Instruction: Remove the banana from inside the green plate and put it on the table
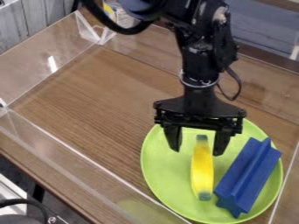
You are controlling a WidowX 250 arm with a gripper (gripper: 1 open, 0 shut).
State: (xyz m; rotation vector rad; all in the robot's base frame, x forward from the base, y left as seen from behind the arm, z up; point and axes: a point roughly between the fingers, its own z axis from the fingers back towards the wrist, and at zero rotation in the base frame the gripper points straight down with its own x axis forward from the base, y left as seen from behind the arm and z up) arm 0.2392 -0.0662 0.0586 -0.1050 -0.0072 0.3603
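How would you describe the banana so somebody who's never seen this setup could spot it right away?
Find the big lime-green plate at the near right of the wooden table. The banana lies on it, under the open black claw. It is small, yellow and curved, unlike the blue ridged block beside it.
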